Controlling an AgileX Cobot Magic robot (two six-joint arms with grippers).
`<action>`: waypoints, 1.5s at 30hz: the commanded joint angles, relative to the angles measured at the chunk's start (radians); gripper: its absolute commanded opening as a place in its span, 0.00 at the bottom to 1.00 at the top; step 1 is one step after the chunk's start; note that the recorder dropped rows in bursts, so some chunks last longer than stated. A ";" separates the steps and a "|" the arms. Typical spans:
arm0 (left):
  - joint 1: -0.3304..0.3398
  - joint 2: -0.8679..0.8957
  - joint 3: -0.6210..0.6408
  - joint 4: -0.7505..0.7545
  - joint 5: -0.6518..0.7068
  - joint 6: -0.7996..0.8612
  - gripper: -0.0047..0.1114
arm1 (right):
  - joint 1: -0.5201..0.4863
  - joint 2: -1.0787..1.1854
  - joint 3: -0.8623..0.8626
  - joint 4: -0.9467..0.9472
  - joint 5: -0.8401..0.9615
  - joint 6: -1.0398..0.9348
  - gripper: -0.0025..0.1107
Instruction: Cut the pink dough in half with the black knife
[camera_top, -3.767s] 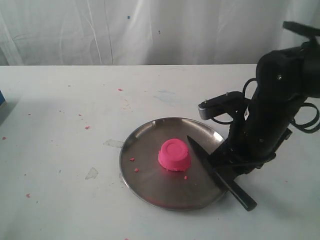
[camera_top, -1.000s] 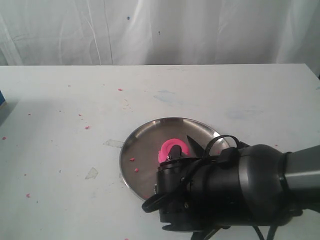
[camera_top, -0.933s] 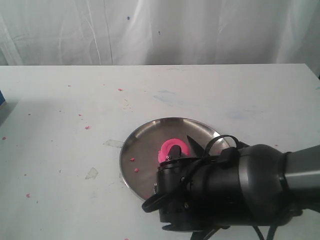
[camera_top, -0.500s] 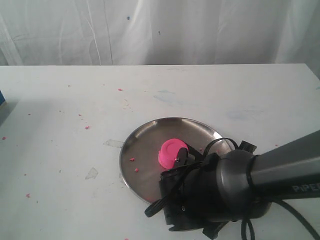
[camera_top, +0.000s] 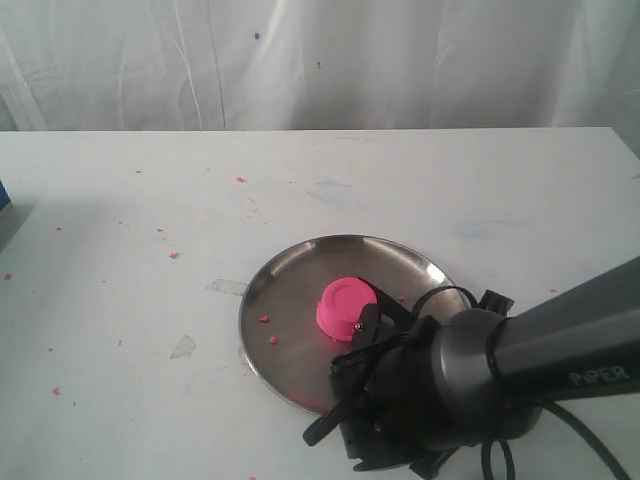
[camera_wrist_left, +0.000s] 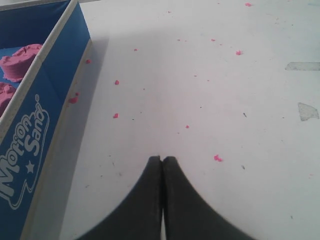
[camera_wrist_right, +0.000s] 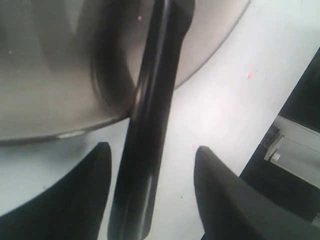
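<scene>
1. The dough (camera_top: 347, 309) sits whole on the steel plate (camera_top: 280, 300), about at its middle.
2. The right gripper (camera_wrist_right: 150, 165) is partly open, a finger on each side of the knife (camera_wrist_right: 150, 125), not touching it.
3. The knife lies across the plate's rim onto the table (camera_top: 150, 250).
4. The left gripper (camera_wrist_left: 162, 162) is closed and empty, beside a blue box (camera_wrist_left: 45, 115).

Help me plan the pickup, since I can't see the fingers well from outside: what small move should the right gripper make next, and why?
Probably lower a little and close. In the wrist view the right gripper is open, its fingers either side of the black knife handle without touching it. The pink dough sits uncut on the steel plate.
</scene>
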 joint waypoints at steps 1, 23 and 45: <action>0.004 -0.005 0.004 -0.008 0.002 -0.001 0.04 | -0.030 0.020 0.005 -0.018 0.016 0.018 0.42; 0.004 -0.005 0.004 -0.008 0.002 -0.001 0.04 | -0.030 0.020 0.005 0.016 -0.021 0.018 0.23; 0.004 -0.005 0.004 -0.008 0.002 -0.001 0.04 | -0.031 0.020 0.005 -0.099 0.021 0.048 0.02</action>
